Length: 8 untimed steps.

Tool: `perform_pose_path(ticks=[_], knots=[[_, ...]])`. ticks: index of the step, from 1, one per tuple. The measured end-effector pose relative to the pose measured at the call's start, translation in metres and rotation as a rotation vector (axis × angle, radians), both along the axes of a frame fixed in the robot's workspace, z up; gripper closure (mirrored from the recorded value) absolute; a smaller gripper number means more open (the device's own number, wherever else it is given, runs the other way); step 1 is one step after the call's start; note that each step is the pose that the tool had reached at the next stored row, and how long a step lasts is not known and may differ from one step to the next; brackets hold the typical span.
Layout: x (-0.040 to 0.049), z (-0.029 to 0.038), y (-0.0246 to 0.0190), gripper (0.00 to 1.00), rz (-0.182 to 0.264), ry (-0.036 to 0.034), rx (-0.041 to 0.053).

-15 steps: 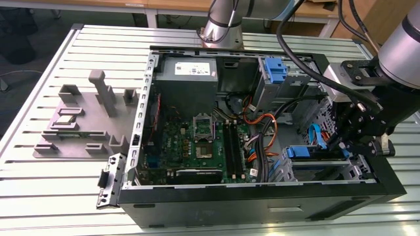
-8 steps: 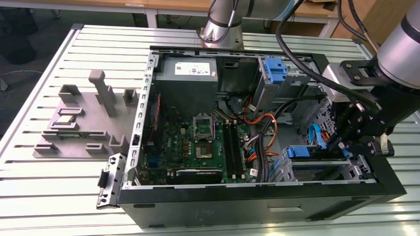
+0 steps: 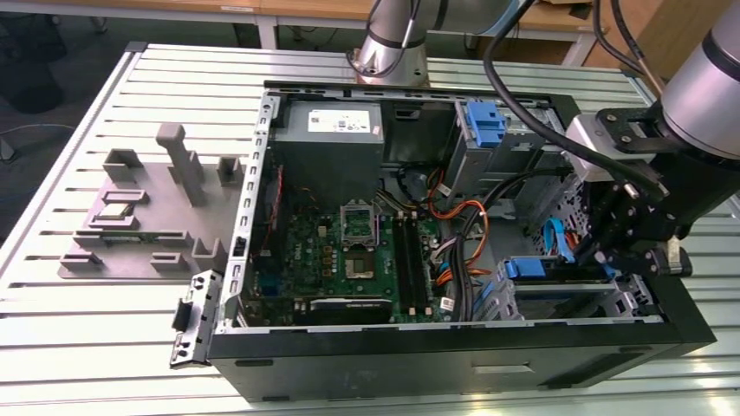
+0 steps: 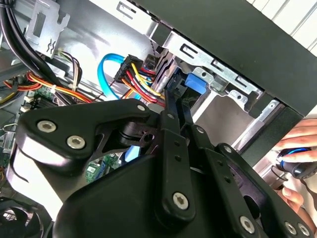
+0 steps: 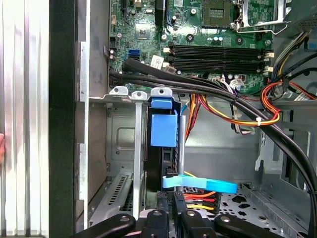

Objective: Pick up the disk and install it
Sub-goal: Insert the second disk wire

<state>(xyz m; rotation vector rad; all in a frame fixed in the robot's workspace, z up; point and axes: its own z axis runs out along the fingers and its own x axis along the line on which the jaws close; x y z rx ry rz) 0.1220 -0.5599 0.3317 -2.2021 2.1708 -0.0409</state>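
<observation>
The disk (image 5: 163,130) stands on edge inside the metal drive bay (image 5: 121,148) of the open computer case, with its blue bracket toward the motherboard. In the exterior view the disk (image 3: 542,268) sits in the cage at the case's near corner, on that view's right. My gripper (image 5: 177,197) is at the disk's cable end, its black fingers (image 4: 172,124) drawn together with no gap showing. The fingertips (image 4: 174,91) reach a blue part of the bracket (image 4: 196,82). I cannot tell whether anything thin is pinched between them. The arm and gripper (image 3: 604,256) hang over the case's side wall.
A light blue data cable (image 5: 198,183) and red, yellow and orange wires (image 5: 233,116) cross close to the fingers. The motherboard (image 3: 347,251), a grey power supply box (image 3: 329,143) and an upright blue latch (image 3: 486,121) are in the case. A grey fixture (image 3: 139,217) lies beside it. A person's hand (image 4: 297,163) holds a mouse.
</observation>
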Motion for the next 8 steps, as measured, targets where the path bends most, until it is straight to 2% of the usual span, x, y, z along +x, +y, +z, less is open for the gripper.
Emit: perform_pose_path(ticks=[8], knots=[[0.0000,-0.0020,0.0000,0.84,0.000,0.0000,0.0002]])
